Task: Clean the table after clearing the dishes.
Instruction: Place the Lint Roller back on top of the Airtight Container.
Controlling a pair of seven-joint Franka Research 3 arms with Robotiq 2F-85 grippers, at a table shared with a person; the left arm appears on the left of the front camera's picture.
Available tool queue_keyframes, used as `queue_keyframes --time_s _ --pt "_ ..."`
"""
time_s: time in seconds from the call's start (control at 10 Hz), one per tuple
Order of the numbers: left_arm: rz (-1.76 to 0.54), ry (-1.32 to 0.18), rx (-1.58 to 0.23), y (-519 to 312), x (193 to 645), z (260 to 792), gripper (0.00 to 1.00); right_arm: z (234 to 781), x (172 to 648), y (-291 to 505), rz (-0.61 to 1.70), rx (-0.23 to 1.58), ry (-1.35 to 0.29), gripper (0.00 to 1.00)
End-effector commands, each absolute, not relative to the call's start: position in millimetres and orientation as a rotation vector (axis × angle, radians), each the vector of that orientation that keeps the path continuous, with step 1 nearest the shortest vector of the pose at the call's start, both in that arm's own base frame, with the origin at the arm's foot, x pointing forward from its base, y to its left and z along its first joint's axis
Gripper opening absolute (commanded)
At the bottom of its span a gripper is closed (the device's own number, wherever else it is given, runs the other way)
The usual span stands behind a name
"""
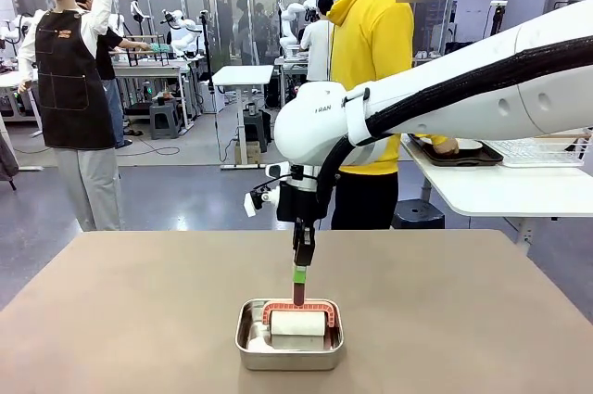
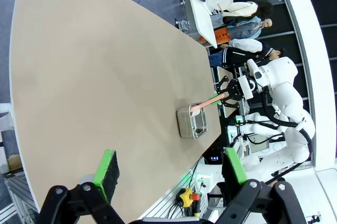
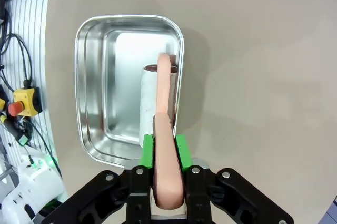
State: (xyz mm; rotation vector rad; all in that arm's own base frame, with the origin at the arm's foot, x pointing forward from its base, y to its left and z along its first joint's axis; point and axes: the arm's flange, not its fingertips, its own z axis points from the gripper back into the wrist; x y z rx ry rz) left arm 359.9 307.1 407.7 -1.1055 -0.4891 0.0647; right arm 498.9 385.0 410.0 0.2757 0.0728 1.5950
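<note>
Your right gripper (image 3: 168,147) is clamped tight on the salmon-pink handle (image 3: 166,129) of a lint roller; in the right wrist view the green pads (image 3: 148,153) press both flanks of the handle, which runs from the jaws toward 12 o'clock. At the far end, the white roll (image 3: 150,100) lies in the steel pan (image 3: 95,92), along the wall nearest the open tabletop. In the front view the gripper (image 1: 300,275) hangs straight down over that pan (image 1: 289,348), with the roll (image 1: 296,323) lying crosswise, its long axis running 9 to 3 o'clock.

What your next move turns on: the roll sits directly under the gripper inside the pan walls, so I judge it has to come straight up before it can travel. From the pan, the bare table (image 1: 139,301) spreads toward 9, 12 and 3 o'clock.

Your left gripper (image 2: 171,168) stands wide open and holds nothing, off beyond the table's edge; the pan (image 2: 192,124) lies well away at its 12 o'clock. The right arm is clearly the nearer one.

The dishes sit on a dark tray (image 1: 468,155) on the white side table (image 1: 500,192), under the person's hand (image 1: 447,146).
</note>
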Motion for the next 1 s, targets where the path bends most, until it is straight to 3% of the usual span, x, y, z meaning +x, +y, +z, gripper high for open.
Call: queue_keyframes --time_s 0.0,0.7,0.8,0.9 --pt "0.054 -0.505 -1.121 308 357 408 1.00 380 496 365 1.584 0.218 0.030 0.21" --pt "0.054 -0.505 -1.121 308 357 408 1.00 370 492 373 1.575 0.125 0.061 0.21" --pt "0.054 -0.505 -1.121 308 357 408 1.00 375 493 372 1.576 0.125 0.049 0.35" --pt "0.054 -0.505 -1.121 308 357 408 1.00 384 494 373 1.575 0.123 0.036 0.35"
